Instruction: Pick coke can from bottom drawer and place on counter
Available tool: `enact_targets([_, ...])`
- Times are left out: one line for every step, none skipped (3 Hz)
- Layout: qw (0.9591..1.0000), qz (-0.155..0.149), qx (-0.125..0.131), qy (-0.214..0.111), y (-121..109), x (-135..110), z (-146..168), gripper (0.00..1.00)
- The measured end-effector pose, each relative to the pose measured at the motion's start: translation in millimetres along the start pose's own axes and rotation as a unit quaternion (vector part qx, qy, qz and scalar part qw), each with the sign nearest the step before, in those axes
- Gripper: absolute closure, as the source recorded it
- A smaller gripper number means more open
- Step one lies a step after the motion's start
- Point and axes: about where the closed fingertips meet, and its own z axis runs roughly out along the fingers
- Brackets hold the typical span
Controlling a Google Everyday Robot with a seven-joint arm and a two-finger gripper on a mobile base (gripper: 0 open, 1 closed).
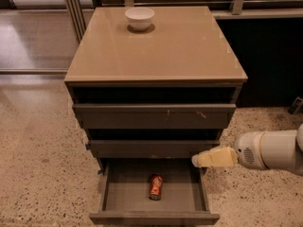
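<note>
Gripper [196, 160] over bottom drawer [128, 190] (right side)

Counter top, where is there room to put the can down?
Most of the counter is bare: everything in front of the white bowl, out to both side edges. Only the back by the bowl is taken. The bottom drawer has room on both sides of the can. The tool hovers near its right back corner.

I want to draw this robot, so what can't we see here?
Camera view:
- White robot arm behind the cream gripper, over the right side of the open grey bottom drawer: cut off by right edge.
- Small red-orange metal can: lettering too small.
- Upper drawers: insides in dark shadow.
</note>
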Motion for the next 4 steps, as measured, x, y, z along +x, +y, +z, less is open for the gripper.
enact_targets([0.9996, 0.026, 0.008, 0.000, -15, 31, 62, 0.00])
enact_targets([0.9985, 0.028, 0.039, -0.026, -33, 21, 65, 0.00])
enact_targets([0.9982, 0.029, 0.043, -0.031, -24, 24, 61, 0.00])
enact_targets([0.9965, 0.059, 0.038, -0.046, -25, 43, 89, 0.00])
